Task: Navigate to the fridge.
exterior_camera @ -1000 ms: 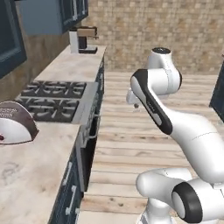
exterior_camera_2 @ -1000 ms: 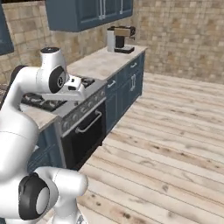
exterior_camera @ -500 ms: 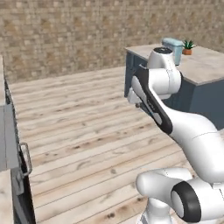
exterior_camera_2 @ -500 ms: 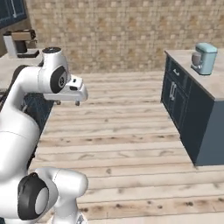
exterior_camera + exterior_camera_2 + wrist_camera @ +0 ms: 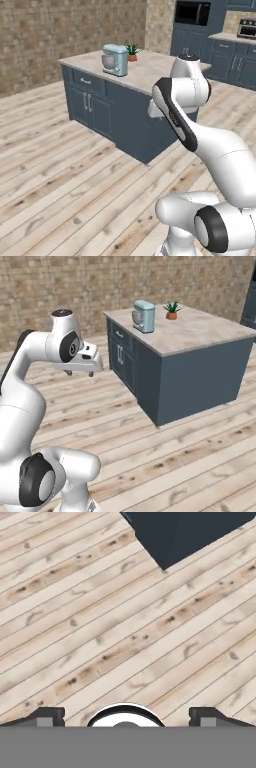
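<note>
The fridge is out of view. My gripper [image 5: 80,373] hangs at mid height over the wooden floor, left of a kitchen island, with the arm folded above the base. In the hand view the gripper [image 5: 127,716] looks down at floor planks, and its two dark fingertips [image 5: 50,715] stand far apart with nothing between them. It is open. In the left base view the hand [image 5: 154,108] is mostly hidden behind the white arm.
A blue-grey island [image 5: 200,336] [image 5: 145,75] with a light stone top stands close ahead, bearing a teal stand mixer [image 5: 144,316] and a small potted plant [image 5: 171,310]. Beyond it are blue cabinets, a built-in microwave [image 5: 192,12] and a toaster oven [image 5: 247,28]. Open wooden floor [image 5: 55,165] lies left.
The whole scene has swung as the base turned: the stove counter and coffee machine left the views, and the island now stands large and near. The arm's pose is unchanged.
</note>
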Tool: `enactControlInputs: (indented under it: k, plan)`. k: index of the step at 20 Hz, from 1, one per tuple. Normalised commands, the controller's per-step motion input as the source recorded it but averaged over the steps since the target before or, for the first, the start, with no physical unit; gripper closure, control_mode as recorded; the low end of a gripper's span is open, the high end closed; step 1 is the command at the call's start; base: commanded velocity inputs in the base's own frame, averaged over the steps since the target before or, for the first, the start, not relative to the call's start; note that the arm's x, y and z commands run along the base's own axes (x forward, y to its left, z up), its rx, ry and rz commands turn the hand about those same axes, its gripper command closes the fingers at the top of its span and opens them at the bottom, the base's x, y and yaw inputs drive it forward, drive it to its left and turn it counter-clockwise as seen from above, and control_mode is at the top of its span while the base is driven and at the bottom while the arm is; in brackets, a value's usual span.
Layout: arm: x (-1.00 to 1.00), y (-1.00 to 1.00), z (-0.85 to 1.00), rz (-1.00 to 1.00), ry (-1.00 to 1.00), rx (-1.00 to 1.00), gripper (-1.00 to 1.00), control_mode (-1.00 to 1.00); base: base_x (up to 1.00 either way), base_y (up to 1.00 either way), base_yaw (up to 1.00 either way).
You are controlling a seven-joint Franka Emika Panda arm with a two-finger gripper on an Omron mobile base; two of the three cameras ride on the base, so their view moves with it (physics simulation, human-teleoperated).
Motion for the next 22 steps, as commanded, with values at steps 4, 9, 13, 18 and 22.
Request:
enactControlInputs:
  k: [4,9,13,18,22]
  plan:
    - [0.00,0.00,0.00,0.00,0.00,0.00,-1.00,1.00,0.66,-0.34,-0.54]
    - [0.00,0.00,0.00,0.00,0.00,0.00,-1.00,1.00,0.81,-0.34,-0.51]
    - [0.00,0.00,0.00,0.00,0.00,0.00,-1.00,1.00,1.00,-0.39,-0.49]
    - [0.00,0.00,0.00,0.00,0.00,0.00,-1.00,1.00,1.00,-0.29,-0.48]
    - [0.00,0.00,0.00,0.00,0.00,0.00,-1.00,1.00,1.00,-0.05,-0.44]
